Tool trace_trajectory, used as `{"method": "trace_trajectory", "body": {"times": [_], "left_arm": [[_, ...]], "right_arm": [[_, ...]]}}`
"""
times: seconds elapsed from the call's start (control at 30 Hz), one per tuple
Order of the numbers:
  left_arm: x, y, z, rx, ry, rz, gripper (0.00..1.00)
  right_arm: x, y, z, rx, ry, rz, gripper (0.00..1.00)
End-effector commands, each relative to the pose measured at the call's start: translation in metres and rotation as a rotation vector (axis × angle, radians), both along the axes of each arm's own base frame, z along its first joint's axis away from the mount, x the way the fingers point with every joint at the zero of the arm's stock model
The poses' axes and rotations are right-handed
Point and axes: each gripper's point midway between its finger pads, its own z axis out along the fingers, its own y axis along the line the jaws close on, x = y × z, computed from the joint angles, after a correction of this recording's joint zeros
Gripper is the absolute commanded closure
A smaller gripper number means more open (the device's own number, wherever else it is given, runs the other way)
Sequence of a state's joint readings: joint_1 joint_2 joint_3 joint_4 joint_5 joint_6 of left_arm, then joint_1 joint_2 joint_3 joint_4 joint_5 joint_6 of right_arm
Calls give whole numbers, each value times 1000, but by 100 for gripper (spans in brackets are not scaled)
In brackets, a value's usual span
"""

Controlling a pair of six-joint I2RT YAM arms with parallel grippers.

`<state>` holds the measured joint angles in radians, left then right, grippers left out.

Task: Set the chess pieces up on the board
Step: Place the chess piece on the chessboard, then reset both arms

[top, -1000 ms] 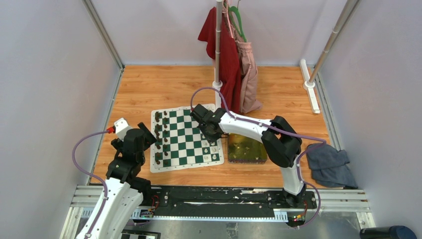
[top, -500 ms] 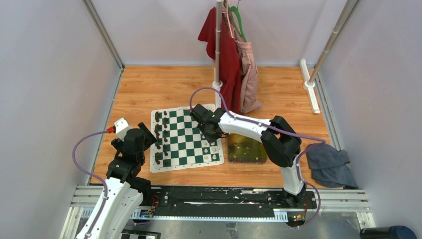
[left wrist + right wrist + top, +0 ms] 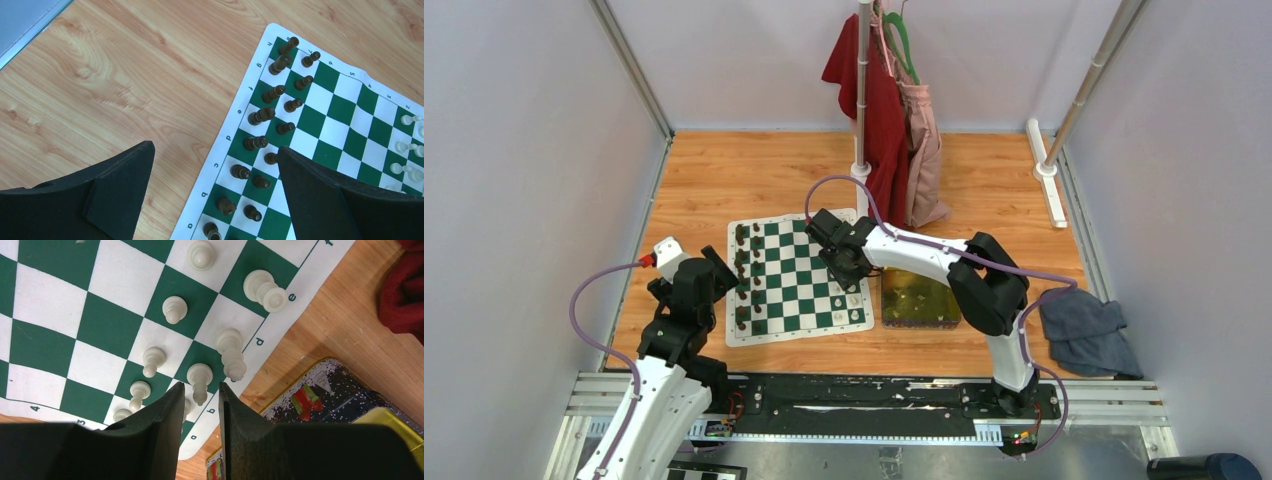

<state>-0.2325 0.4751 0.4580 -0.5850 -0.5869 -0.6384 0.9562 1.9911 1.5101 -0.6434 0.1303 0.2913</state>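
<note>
The green and white board point(image 3: 799, 280) lies on the wooden table. Dark brown chessmen point(image 3: 742, 275) stand in two columns along its left side. Several cream-white chess pieces point(image 3: 854, 297) stand along its right side; they also show in the right wrist view point(image 3: 175, 309). My right gripper point(image 3: 201, 386) hovers over the board's right edge point(image 3: 110, 325). Its jaws are a narrow gap apart, with one white piece point(image 3: 200, 377) standing just below the fingertips and nothing gripped. My left gripper point(image 3: 215, 147) is wide open and empty above the board's left border point(image 3: 227, 145), near the dark pieces point(image 3: 262, 115).
A yellow-green tin tray point(image 3: 919, 300) with a festive printed rim point(image 3: 320, 400) sits right of the board. A pole with red and pink garments point(image 3: 884, 110) stands behind the board. A grey cloth point(image 3: 1084, 335) lies at the far right.
</note>
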Motion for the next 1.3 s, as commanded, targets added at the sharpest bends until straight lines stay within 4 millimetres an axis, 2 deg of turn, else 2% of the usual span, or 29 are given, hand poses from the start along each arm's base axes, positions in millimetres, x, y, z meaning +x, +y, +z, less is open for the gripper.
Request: {"method": "trace_trajectory", "body": {"times": [0.0,0.27,0.47,0.67,0.77,0.9,1.03,1.13,1.23,1.27], "left_arm": [[-2,1,-5,10,13,3,0],[-2,1,-4,10,12,5,0],[-2,1,-3,9,5,5,0],[-2,2,-3,8,6,8,0],[-2,2,-3,8,7,12,0],[-3,2,-3,7,8,14,0],[-3,2,-1,3,2,13,0],[-3,2,-1,1,1,12,0],[-3,1,-1,0,0,10,0],[-3,1,-1,0,2,9,0]], "right_arm": [[-4,3,6,-2,-10,26,64],[-2,0,43,38,-70,28,61],[-1,-14,85,84,-160,23,56],[5,-36,130,124,-301,-13,40],[8,-54,154,137,-381,-44,30],[12,-84,175,138,-466,-115,21],[16,-121,184,127,-535,-209,20],[16,-156,188,112,-601,-302,19],[16,-194,198,77,-718,-391,8],[17,-203,196,54,-745,-409,5]]}}
